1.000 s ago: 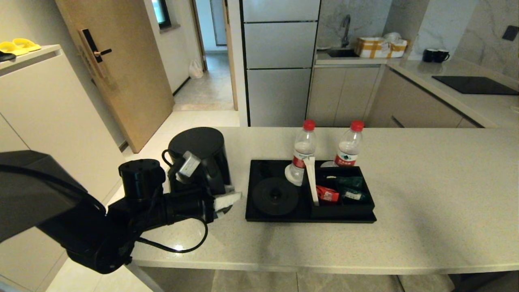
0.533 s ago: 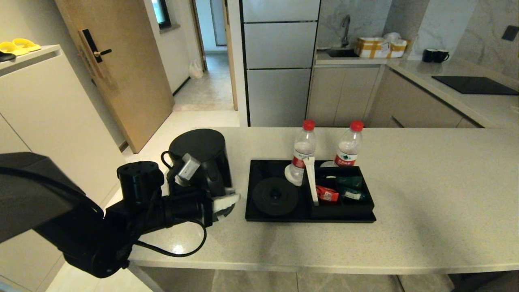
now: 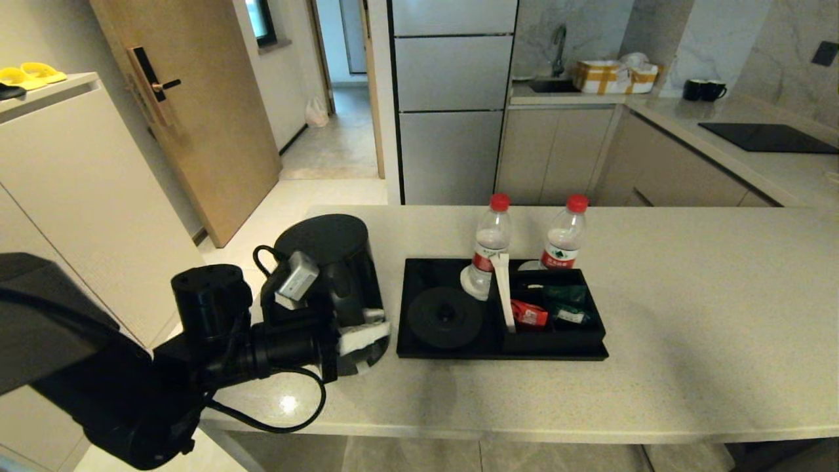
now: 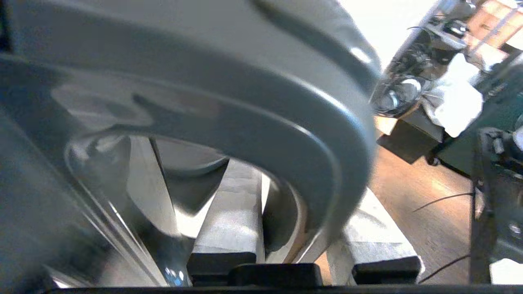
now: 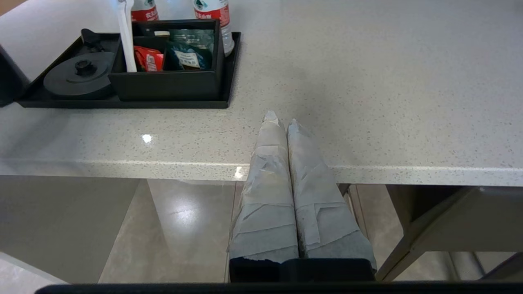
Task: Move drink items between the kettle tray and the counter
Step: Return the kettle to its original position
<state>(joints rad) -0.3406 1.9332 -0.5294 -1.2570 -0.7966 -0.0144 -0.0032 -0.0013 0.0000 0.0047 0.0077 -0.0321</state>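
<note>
The tall black kettle [image 3: 334,262] is at the counter's [image 3: 688,314] left end, just left of the kettle tray [image 3: 419,272]. My left gripper [image 3: 360,331] is shut on the kettle's curved handle [image 4: 286,122], which runs between its two taped fingers [image 4: 233,212]. I cannot tell whether the kettle's bottom touches the stone. The round kettle base [image 3: 446,316] on the tray is bare. Two red-capped water bottles [image 3: 491,246] [image 3: 564,239] stand at the tray's far edge. My right gripper [image 5: 282,118] hangs shut and empty by the counter's front edge, out of the head view.
Red and green sachets [image 3: 529,313] lie in the tray's boxed compartment beside the white divider [image 3: 503,288]. A back worktop carries the black hob panel [image 3: 767,137] and two black mugs [image 3: 704,89]. Floor drops away past the counter's left end.
The left gripper has carried the kettle slightly to the right and nearer, closer to the tray's left edge. The bottles, the tray and the right arm have stayed put.
</note>
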